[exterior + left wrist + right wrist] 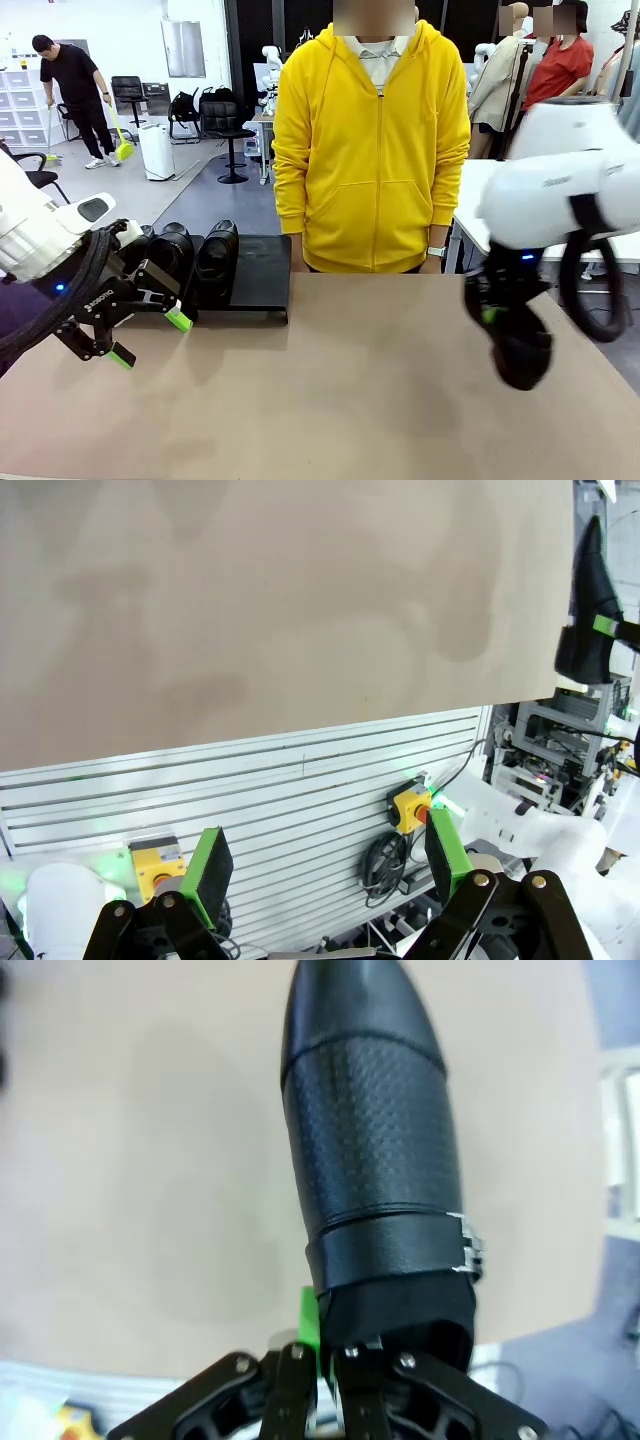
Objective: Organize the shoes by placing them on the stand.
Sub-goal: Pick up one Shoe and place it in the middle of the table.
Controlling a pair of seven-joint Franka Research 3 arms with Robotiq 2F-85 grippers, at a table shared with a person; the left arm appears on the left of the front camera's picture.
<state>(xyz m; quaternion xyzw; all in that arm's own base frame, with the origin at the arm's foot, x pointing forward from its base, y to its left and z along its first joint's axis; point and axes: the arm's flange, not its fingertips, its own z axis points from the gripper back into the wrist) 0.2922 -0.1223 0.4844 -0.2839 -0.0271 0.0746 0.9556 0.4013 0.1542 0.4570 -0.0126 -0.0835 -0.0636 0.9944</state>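
The black stand [258,272] sits at the table's far left. Three glossy black shoes [215,255] [170,250] stand side by side on its left half, and its right half is bare. My left gripper [150,338] hangs open just in front of the stand with nothing between its green pads, and the arm hides the stand's left end. In the left wrist view that open gripper [328,865] looks down past the table's near edge. My right gripper [325,1345] is shut on the heel rim of another shoe [370,1140], which hangs toe-down above the table's right side [520,345].
A person in a yellow hoodie [370,150] stands at the far edge, behind the middle of the tan table [340,400]. A white table [470,200] lies behind my right arm. The slatted robot base [300,790] lies below the near edge.
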